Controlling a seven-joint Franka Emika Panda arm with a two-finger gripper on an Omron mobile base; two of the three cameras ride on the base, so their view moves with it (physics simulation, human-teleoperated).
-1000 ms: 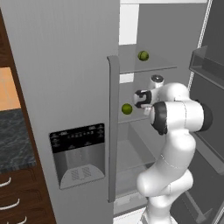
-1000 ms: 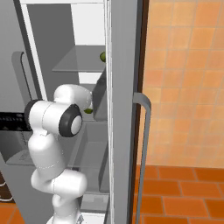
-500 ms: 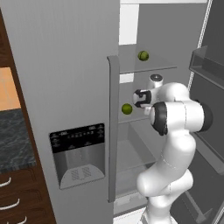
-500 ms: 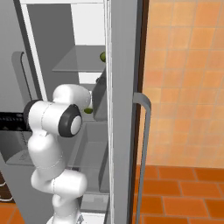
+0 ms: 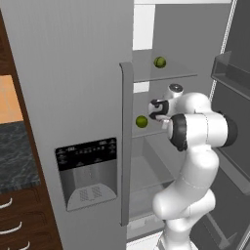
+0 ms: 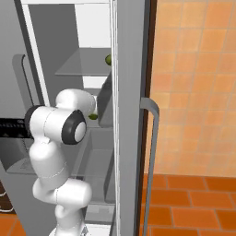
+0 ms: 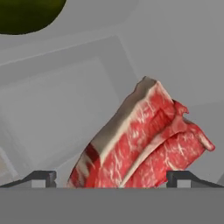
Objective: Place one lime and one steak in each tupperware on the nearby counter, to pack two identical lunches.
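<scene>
Inside the open fridge, my gripper (image 5: pixel 155 109) reaches over the middle shelf. The hand view looks close on a raw red steak (image 7: pixel 144 144) with a pale fat edge, lying on the grey shelf. The steak sits between my open gripper's (image 7: pixel 111 177) two dark fingertips (image 7: pixel 41 177), which stand wide on either side without pressing it. One green lime (image 5: pixel 141 121) rests on the same shelf just left of the hand and shows as a dark green curve (image 7: pixel 26 13) in the hand view. A second lime (image 5: pixel 159 62) sits on the shelf above. The tupperware is out of view.
The closed grey fridge door (image 5: pixel 83 122) with its dispenser panel stands left of the arm. An open fridge door (image 6: pixel 131 115) with a long handle flanks the right. The dark speckled counter (image 5: pixel 14 156) over brown drawers lies at far left. Orange tiles cover the wall and floor.
</scene>
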